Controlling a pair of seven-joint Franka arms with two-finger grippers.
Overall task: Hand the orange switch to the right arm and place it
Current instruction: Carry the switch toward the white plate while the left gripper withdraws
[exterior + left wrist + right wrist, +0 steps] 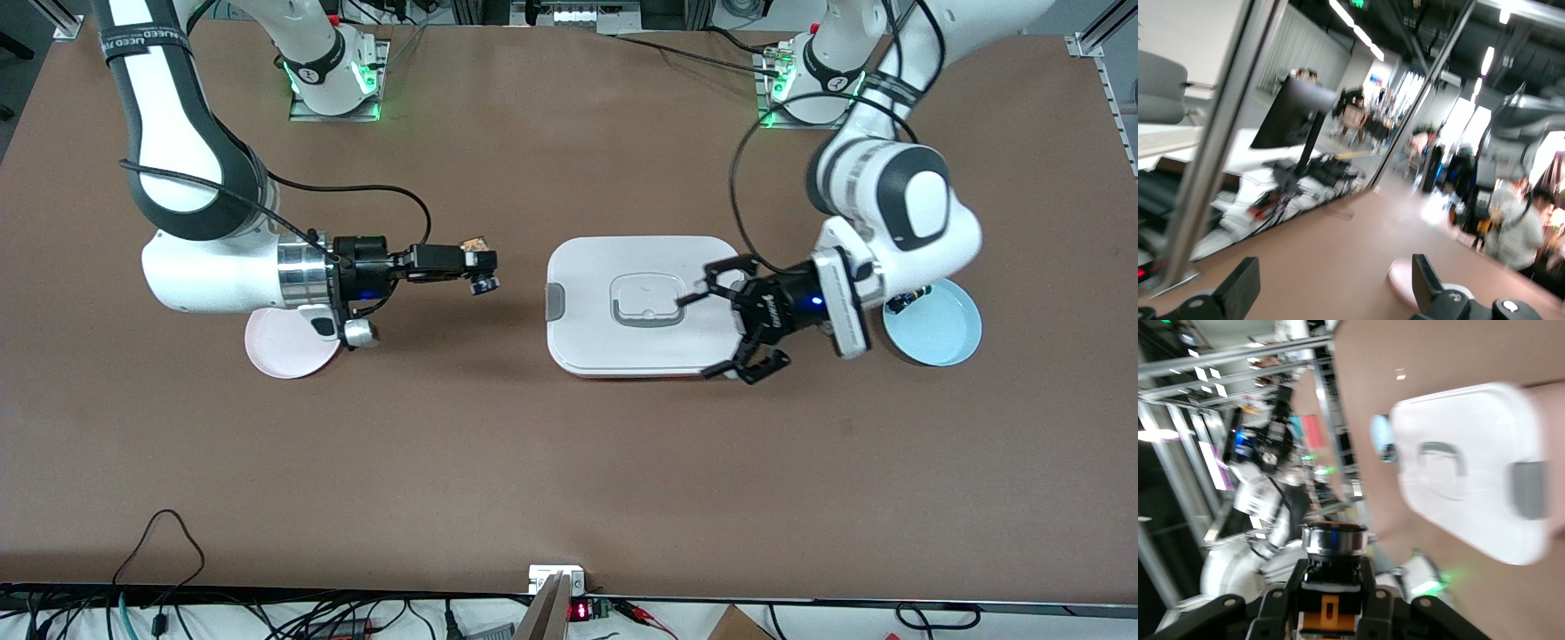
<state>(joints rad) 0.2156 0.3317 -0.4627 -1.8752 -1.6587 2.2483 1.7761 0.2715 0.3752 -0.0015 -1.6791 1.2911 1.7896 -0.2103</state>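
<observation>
- While the right gripper [476,267] hangs over bare table between the pink plate [284,351] and the white lidded container [645,307], its slim fingers are clamped together on the orange switch [480,264]; the handover looks done, the placing not yet.
- Right wrist view: the switch [1333,570] sits between the fingers, black body pinched at the sides, round cap end pointing outward, an orange part showing low in the grip.
- Left gripper [733,320] is over the container's end toward the left arm, linkage fingers spread wide apart, nothing between them. Left wrist view confirms: fingertips [1238,287] well apart, table, pink plate and the room past them.
- Blue plate [933,324] lies at the left arm's end of the table; a small dark item rests at its rim, too small to identify.
- Handling judgement: the switch is tiny, light and rigid; hard plastic, likely a bit slick. Little risk of crushing, more of it twisting or popping out of a shallow pinch.
- Best hold, judged: across the flat sides of the black body, not on the round cap, which may press in or roll.
- Placing calls for a low release; a piece this light could bounce or tip.
</observation>
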